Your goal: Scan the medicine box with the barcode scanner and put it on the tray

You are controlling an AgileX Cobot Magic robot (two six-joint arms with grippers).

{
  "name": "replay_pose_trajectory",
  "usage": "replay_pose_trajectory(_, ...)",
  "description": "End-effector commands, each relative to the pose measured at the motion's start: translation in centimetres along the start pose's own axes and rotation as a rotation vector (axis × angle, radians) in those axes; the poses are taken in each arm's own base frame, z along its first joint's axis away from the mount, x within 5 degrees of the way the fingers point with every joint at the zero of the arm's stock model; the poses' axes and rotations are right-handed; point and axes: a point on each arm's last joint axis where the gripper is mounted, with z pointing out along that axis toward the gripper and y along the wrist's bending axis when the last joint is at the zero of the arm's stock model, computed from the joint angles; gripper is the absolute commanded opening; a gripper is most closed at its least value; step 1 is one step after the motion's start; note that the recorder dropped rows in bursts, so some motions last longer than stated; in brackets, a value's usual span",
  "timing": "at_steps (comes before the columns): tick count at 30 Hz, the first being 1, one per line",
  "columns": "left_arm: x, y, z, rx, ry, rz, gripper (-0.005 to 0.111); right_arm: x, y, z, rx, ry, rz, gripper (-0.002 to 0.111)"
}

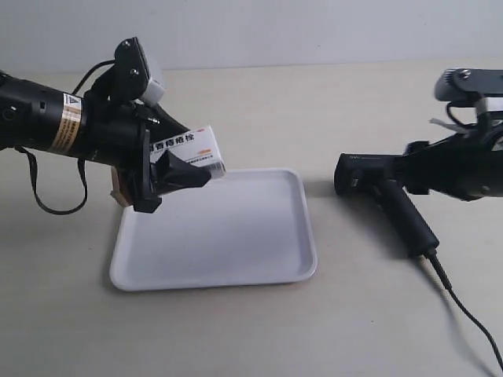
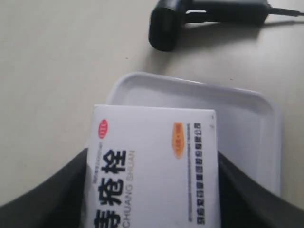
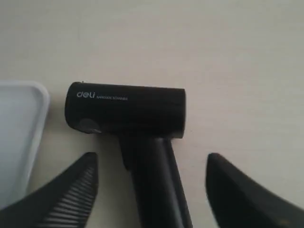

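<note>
The medicine box (image 1: 192, 149), a white carton with black lettering, is held in the air over the back left corner of the tray (image 1: 236, 243). My left gripper (image 1: 189, 163) is shut on it. In the left wrist view the medicine box (image 2: 152, 161) fills the space between both fingers (image 2: 57, 194), with the tray (image 2: 247, 118) below. The black barcode scanner (image 1: 369, 177) lies on the table to the right of the tray. My right gripper (image 3: 152, 157) is open, its jaws on either side of the barcode scanner's (image 3: 128, 109) handle with gaps on both sides.
The scanner's black cable (image 1: 464, 306) trails toward the front right corner of the table. The tray's rim (image 3: 40, 118) lies a short way from the scanner's head. The scanner (image 2: 166, 28) shows beyond the tray in the left wrist view.
</note>
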Motion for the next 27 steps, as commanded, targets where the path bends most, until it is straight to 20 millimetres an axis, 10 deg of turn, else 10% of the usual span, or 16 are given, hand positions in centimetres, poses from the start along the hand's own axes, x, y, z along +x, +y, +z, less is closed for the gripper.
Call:
replay_pose_trajectory(1,0.4,-0.4,0.9,0.074,-0.007,0.054,0.0,-0.1,0.3,3.5,0.007,0.092,-0.116,0.087)
replay_pose_trajectory(9,0.9,-0.5,1.3,0.098,-0.003,0.043,0.0,0.0,0.0,7.9,0.021,0.154,-0.227,0.085)
replay_pose_trajectory(15,0.9,-0.5,1.3,0.099,-0.002,0.04,0.0,-0.3,0.0,8.2,0.025,0.128,-0.29,0.044)
replay_pose_trajectory(21,1.3,-0.7,1.5,0.103,0.007,0.035,0.0,-1.9,0.6,5.2,-0.009,0.088,-0.335,0.0)
replay_pose_trajectory(27,1.7,-0.7,1.8,0.116,0.014,0.024,0.0,-3.7,1.3,-0.7,-0.044,0.03,-0.48,0.0)
